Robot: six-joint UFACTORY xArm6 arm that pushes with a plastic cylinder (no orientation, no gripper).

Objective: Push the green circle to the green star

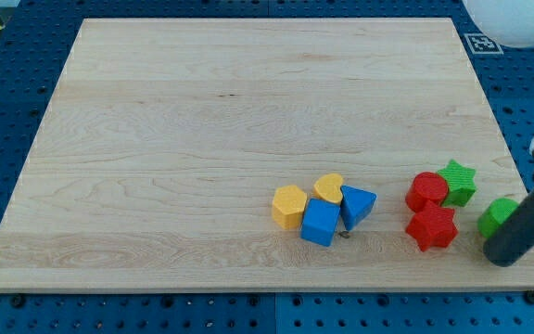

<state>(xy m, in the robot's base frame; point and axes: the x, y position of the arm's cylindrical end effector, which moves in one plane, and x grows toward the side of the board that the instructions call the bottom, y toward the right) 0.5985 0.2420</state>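
Observation:
The green circle lies near the board's right edge, partly hidden behind my rod. The green star sits up and to the left of it, a short gap away, touching the red circle. My tip is just below the green circle, at its lower right side, close to it or touching it; I cannot tell which. The rod slants up to the view's right.
A red star lies below the red circle, left of the green circle. A cluster sits at the bottom centre: yellow hexagon, yellow heart, blue cube, blue triangle. The wooden board's right edge is close.

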